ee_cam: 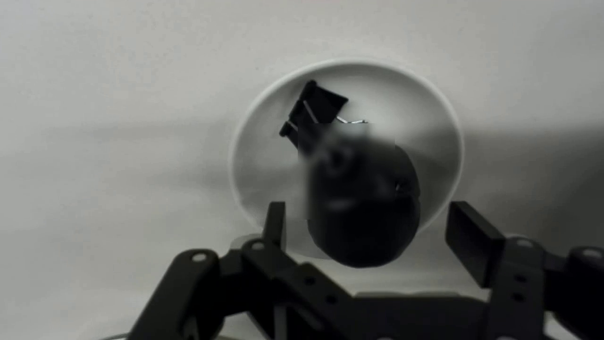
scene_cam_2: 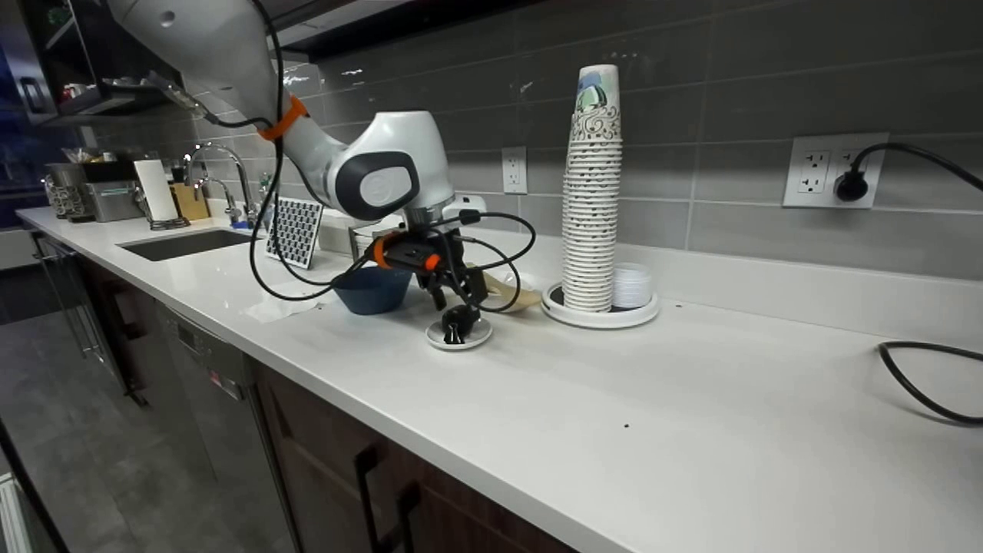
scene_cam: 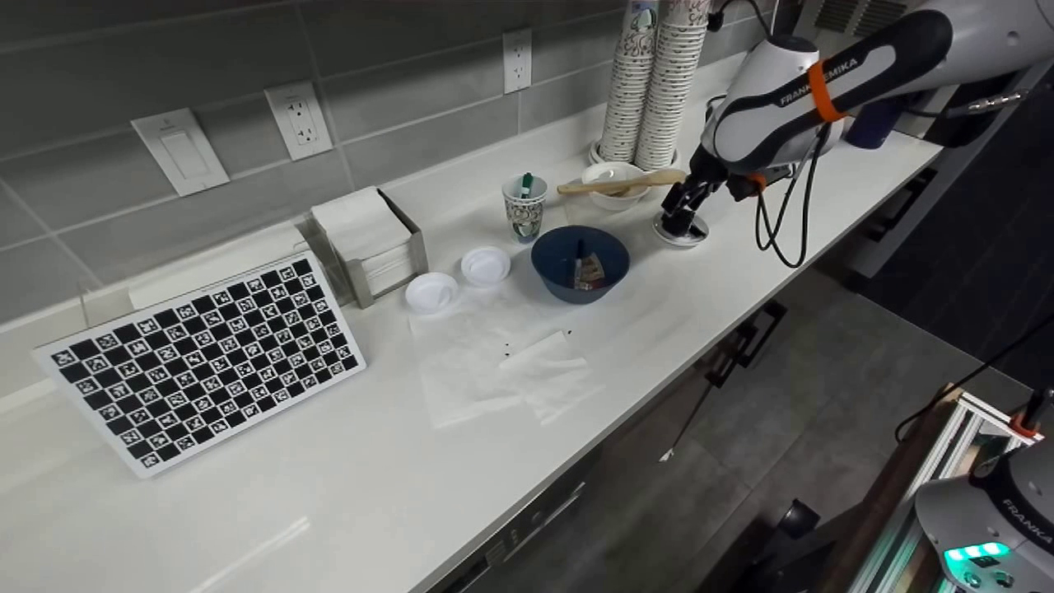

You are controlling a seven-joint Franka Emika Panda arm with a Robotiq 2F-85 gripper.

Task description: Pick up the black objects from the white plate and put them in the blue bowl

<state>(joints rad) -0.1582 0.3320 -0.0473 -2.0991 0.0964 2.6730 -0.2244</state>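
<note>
1. Wrist view: gripper [ee_cam: 366,222] spread, fingers [ee_cam: 472,243] on either side of the rounded black object [ee_cam: 365,241], gap showing on each side. Nothing pinched.
2. Rounded black object sits on the white plate [ee_cam: 422,106]; upper part smeared in this view, exact type unclear. Fingertip height against it: can't tell.
3. Next to it, same plate: another black piece, looks like a binder clip [ee_cam: 318,104], silvery wire showing. Blur hides whether the two touch. More pieces underneath? Can't tell.
4. Blue bowl [scene_cam: 550,262] stands near the plate, apart from it. Holds a slim dark item [scene_cam: 580,251] and a tan piece [scene_cam: 592,268], seen in an exterior view. Can't say if the dark one counts as a delivered target.
5. Black specks [scene_cam: 569,332] lie by the white paper [scene_cam: 539,366], off the plate; probably not targets.
6. Progress, judged: lined up for a grasp, neither plate piece lifted. Left: close on the round one, lift, carry to bowl, release, repeat for the clip.
</note>
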